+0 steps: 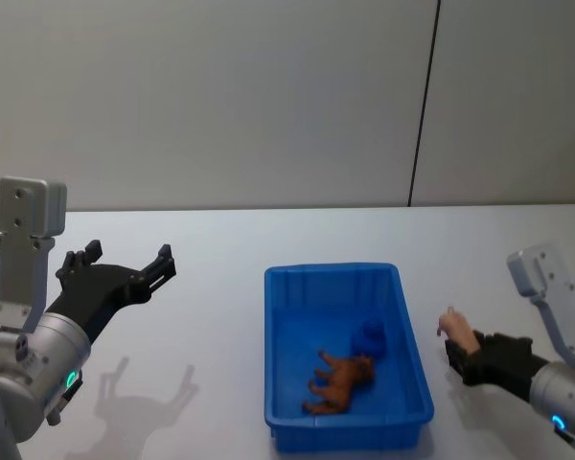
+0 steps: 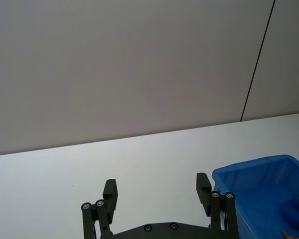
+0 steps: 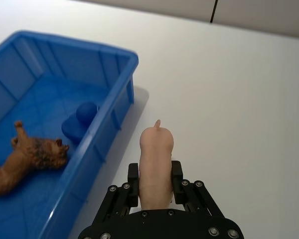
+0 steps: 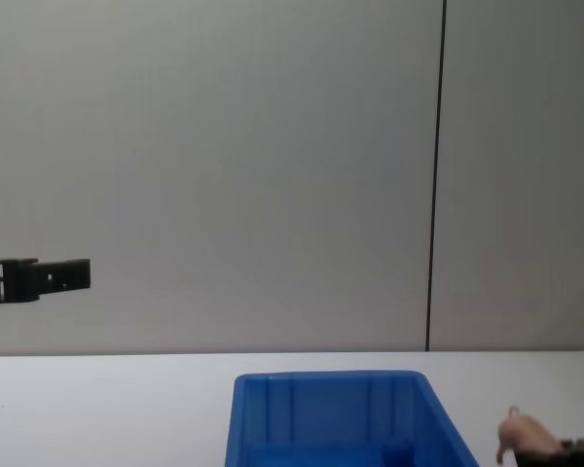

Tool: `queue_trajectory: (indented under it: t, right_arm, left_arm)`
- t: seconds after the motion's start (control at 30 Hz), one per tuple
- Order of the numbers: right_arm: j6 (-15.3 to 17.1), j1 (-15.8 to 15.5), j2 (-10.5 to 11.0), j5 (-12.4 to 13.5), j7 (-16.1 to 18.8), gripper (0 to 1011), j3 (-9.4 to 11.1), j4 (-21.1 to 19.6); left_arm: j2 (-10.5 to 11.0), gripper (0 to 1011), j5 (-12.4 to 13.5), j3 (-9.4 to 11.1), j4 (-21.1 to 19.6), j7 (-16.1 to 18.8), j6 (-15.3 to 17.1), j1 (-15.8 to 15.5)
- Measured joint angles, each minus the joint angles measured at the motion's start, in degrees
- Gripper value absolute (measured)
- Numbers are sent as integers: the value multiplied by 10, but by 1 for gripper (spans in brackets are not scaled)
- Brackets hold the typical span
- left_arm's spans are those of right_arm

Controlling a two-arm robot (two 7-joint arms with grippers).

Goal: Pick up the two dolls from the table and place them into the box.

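Observation:
The blue box point(image 1: 273, 364) point(image 3: 114, 119) point(image 4: 273, 409) stands on the white table point(image 1: 211, 326). Inside it lies the dark blue doll point(image 1: 369, 339) point(image 3: 78, 121) point(image 2: 295, 211). The peach-pink doll point(image 1: 457, 328) point(image 3: 155, 164) point(image 4: 526, 433) with its small top curl is held just right of the box, on the table, and my right gripper point(image 1: 455, 356) point(image 3: 154, 181) is shut on it. My left gripper point(image 1: 125, 264) point(image 2: 157, 191) hangs raised over the table left of the box, open and holding nothing.
A brown toy animal point(image 1: 340, 380) point(image 3: 27, 162) lies in the box beside the dark blue doll. A grey wall with a dark vertical seam point(image 1: 424, 105) stands behind the table. Bare tabletop stretches left and right of the box.

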Motion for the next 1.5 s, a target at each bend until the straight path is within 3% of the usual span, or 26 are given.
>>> queue_trajectory:
  t: [0.5, 0.83, 1.03, 1.5]
  right_arm:
    - [-57, 22, 1, -41, 19, 361, 1, -31]
    - [-90, 53, -5, -73, 77, 361, -6, -45]
    - [-86, 65, -7, -78, 110, 361, -10, -48]
    - [-24, 75, -6, -72, 168, 361, -17, -43]
  left_arm:
    - [0, 1001, 0, 0, 0, 0, 0, 0]
    - [0, 1001, 0, 0, 0, 0, 0, 0]
    - [0, 1001, 0, 0, 0, 0, 0, 0]
    - [0, 1001, 0, 0, 0, 0, 0, 0]
